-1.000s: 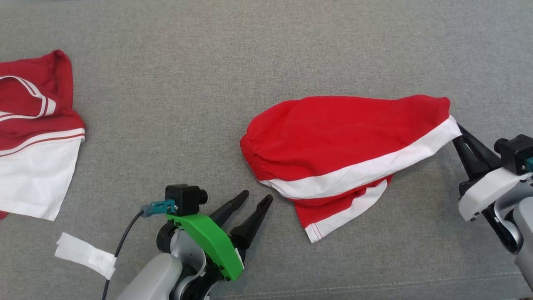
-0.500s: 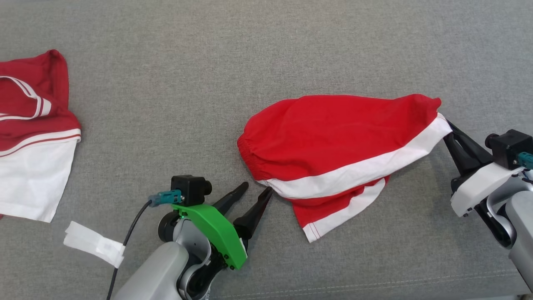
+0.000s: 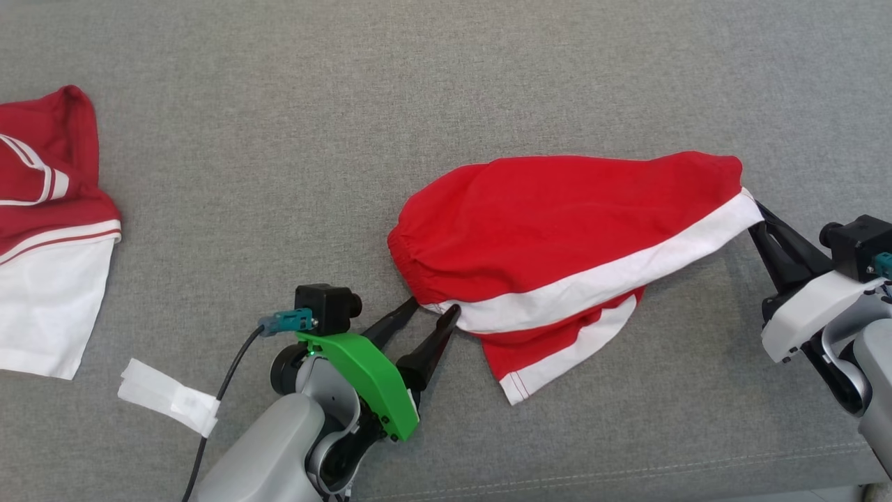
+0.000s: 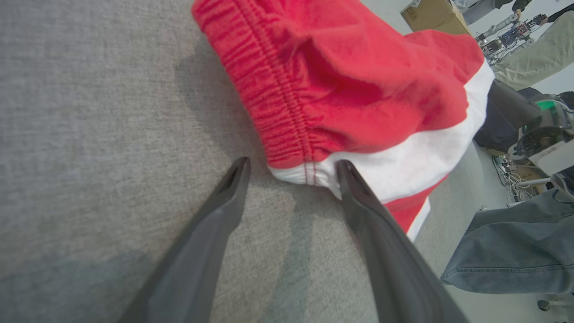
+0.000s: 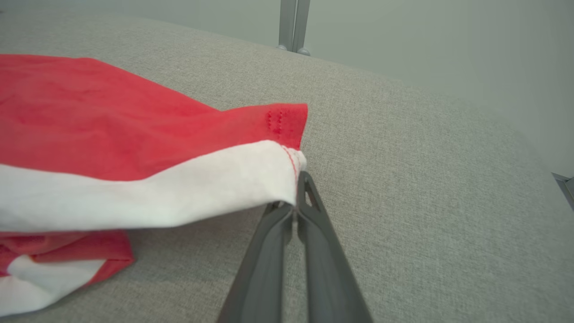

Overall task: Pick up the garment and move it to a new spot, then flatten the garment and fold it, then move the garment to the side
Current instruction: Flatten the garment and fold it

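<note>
Red garment [image 3: 557,223] pinched by right end effector [image 3: 759,216].

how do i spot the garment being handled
On the grey surface, look right of centre. The red shorts with a white band lie there, one corner pinched by the right gripper. The other garment, at the left edge, is darker and untouched.

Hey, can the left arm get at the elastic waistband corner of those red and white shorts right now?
Probably yes. The left gripper is open, its fingers either side of the waistband corner of the shorts, with nothing gripped yet.
</note>
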Motion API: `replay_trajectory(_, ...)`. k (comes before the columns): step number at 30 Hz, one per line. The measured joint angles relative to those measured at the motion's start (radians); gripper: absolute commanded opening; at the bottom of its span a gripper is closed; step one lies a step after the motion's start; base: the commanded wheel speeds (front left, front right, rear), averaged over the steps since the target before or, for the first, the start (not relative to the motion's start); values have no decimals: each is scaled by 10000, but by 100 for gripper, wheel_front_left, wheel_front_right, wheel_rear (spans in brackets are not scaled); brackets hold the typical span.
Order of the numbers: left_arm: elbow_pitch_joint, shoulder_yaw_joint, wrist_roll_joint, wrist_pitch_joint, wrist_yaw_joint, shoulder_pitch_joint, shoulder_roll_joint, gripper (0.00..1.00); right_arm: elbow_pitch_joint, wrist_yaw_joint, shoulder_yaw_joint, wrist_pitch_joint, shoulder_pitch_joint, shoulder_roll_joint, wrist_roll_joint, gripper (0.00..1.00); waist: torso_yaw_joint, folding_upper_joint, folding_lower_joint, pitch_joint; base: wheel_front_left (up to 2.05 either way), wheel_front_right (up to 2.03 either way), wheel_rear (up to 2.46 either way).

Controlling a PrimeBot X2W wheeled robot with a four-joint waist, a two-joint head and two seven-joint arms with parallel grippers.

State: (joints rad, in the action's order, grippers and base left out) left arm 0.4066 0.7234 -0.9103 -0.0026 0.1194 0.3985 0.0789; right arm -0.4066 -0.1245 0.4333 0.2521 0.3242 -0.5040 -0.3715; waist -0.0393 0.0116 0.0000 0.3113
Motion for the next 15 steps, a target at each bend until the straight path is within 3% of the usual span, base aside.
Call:
replay_trajectory(9, 234, 267, -6, -29, 50, 128, -12, 100, -109, 0, 25, 0, 2, -23, -88, 0, -14, 0, 0, -47, 0, 0, 0)
replay_trajectory(14, 276, 474, -8, -29, 50, 133, -17, 73, -146, 0, 69, 0, 2, -33, -167, 0, 48, 0, 0, -66, 0, 0, 0)
replay_trajectory(15, 278, 539, -10, -27, 50, 133, -17, 62, -150, 0, 92, 0, 2, -38, -178, 0, 80, 0, 0, -72, 0, 0, 0)
